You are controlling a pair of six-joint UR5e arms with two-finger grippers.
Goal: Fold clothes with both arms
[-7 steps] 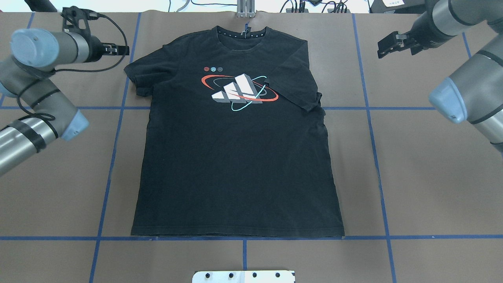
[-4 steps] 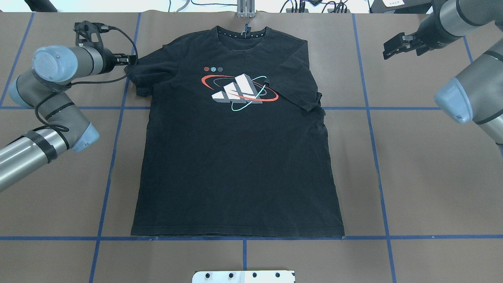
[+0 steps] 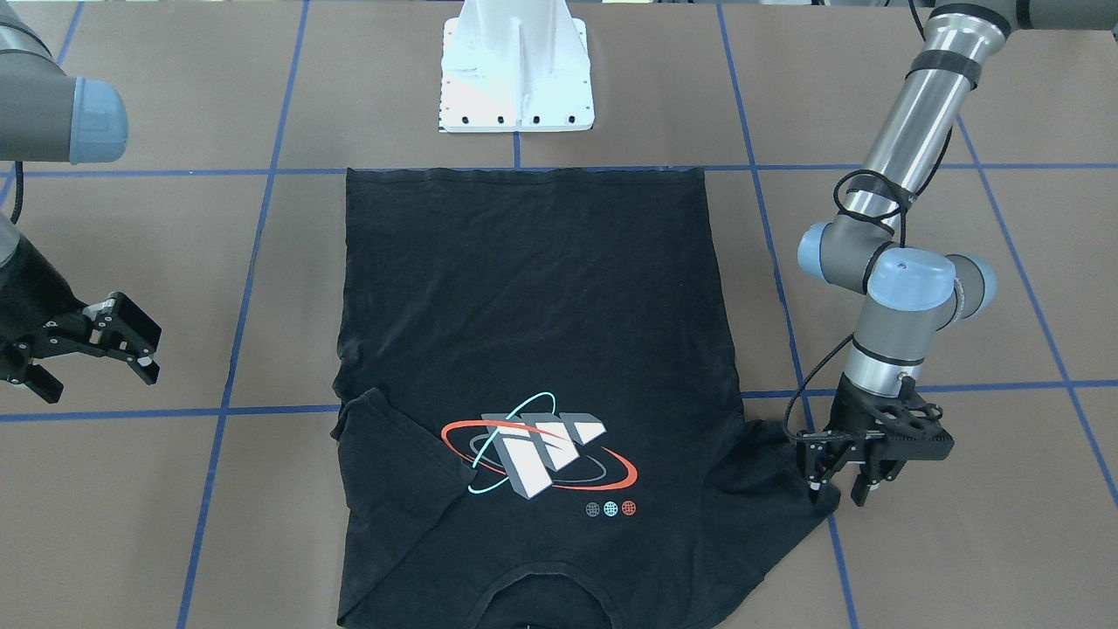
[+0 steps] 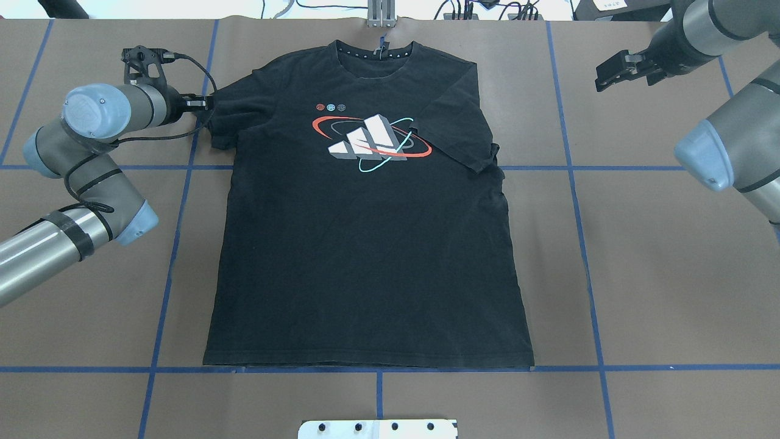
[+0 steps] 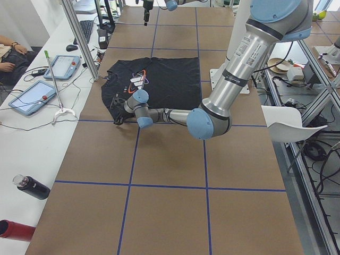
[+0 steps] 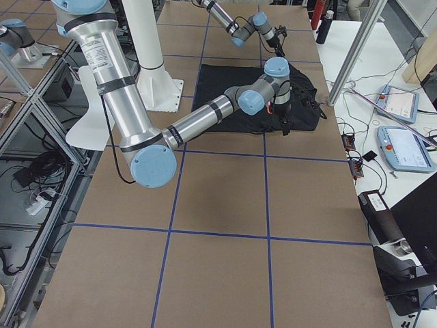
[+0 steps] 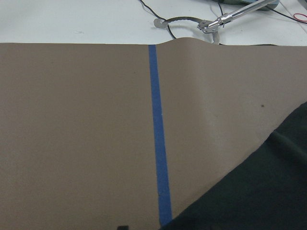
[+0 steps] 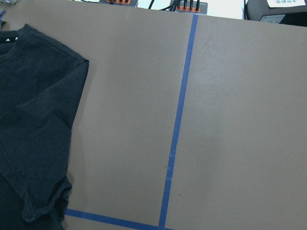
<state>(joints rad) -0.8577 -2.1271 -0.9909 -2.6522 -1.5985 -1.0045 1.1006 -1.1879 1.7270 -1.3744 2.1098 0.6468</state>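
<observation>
**At the shirt's left sleeve, one gripper close and one far off**

Across the middle of the brown table (image 4: pixel 670 274) the black T-shirt (image 4: pixel 365 256) lies flat with its logo (image 4: pixel 372 140) facing up. Its hem is toward the white base (image 3: pixel 517 79) and its collar is away from it. The sleeve on the robot's right (image 4: pixel 457 134) is folded in over the chest, its cuff just beside the logo. The other sleeve (image 3: pixel 769 463) lies spread out flat.

The left gripper (image 3: pixel 838 491) is at the outer corner of that spread sleeve. The overhead view shows only the wrist butting against the cloth. The front-facing view shows more: the fingers point down and stand apart, with the sleeve's tip touching the one nearer the shirt. I cannot tell whether any cloth lies between them. The left wrist camera catches just a fingertip at its bottom edge, a blue tape line (image 7: pixel 158 143) and a dark wedge of shirt in its lower corner.

The right gripper (image 4: pixel 600 76) hangs well apart from the shirt, out past the folded sleeve, fingers spread and holding nothing. Its wrist camera looks down on that sleeve's cuff.
</observation>
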